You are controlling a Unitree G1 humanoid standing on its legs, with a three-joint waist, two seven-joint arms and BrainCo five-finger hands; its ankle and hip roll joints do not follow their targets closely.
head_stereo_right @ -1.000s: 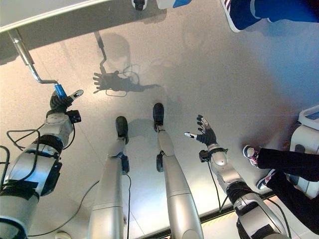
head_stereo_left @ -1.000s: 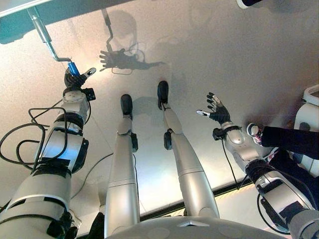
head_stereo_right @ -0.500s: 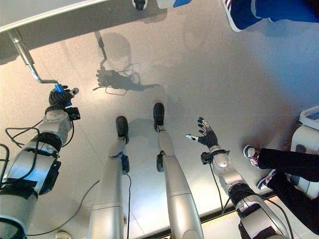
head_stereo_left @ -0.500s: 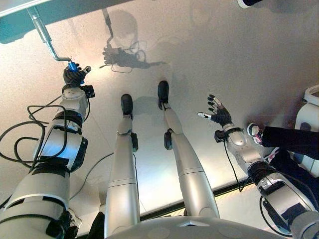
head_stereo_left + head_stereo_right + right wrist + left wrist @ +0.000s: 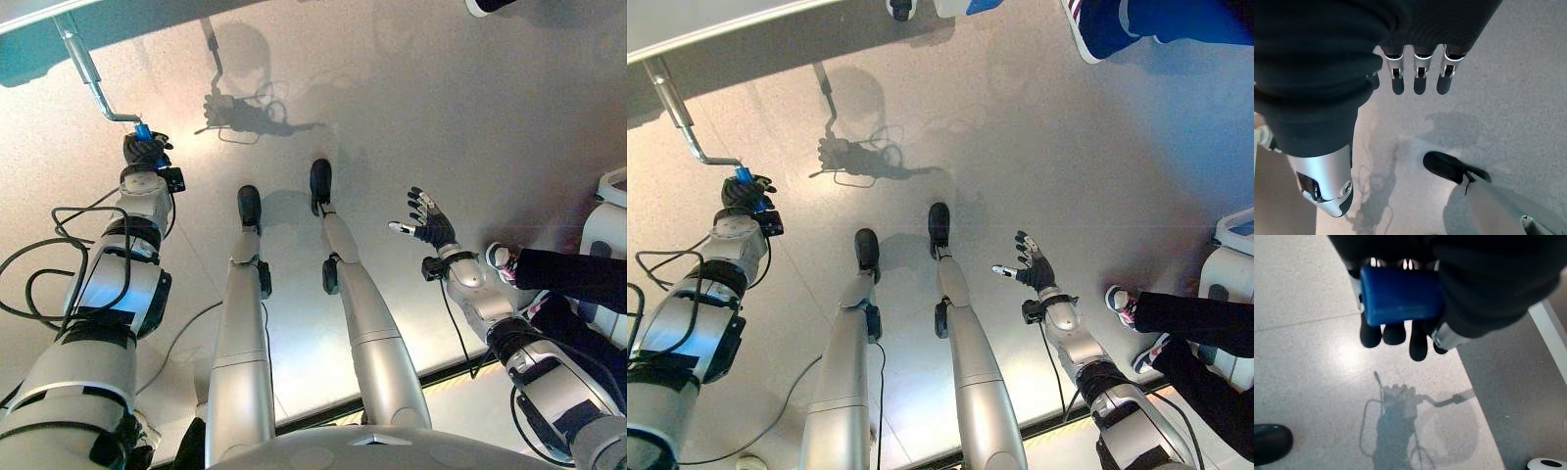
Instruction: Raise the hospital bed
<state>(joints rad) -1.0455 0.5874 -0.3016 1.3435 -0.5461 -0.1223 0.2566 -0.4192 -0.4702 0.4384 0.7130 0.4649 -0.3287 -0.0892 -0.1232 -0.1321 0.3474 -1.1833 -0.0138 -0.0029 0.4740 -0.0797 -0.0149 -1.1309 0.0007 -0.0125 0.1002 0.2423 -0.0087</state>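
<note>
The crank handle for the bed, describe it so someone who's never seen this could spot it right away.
Start at the bed frame edge along the far left. A bent silver crank rod angles down from it toward the floor. At its end is the blue grip, with the left hand curled around it, the one bright blue part.

Left hand [image 5: 145, 152] fingers [image 5: 1393, 333] curled in grasp, right hand [image 5: 429, 221] spread, idle

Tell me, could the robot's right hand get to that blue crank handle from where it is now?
Probably not as things stand. The right hand hangs open over bare floor, far across from the blue crank handle, and the left hand is already curled round that handle, leaving no room.
</note>
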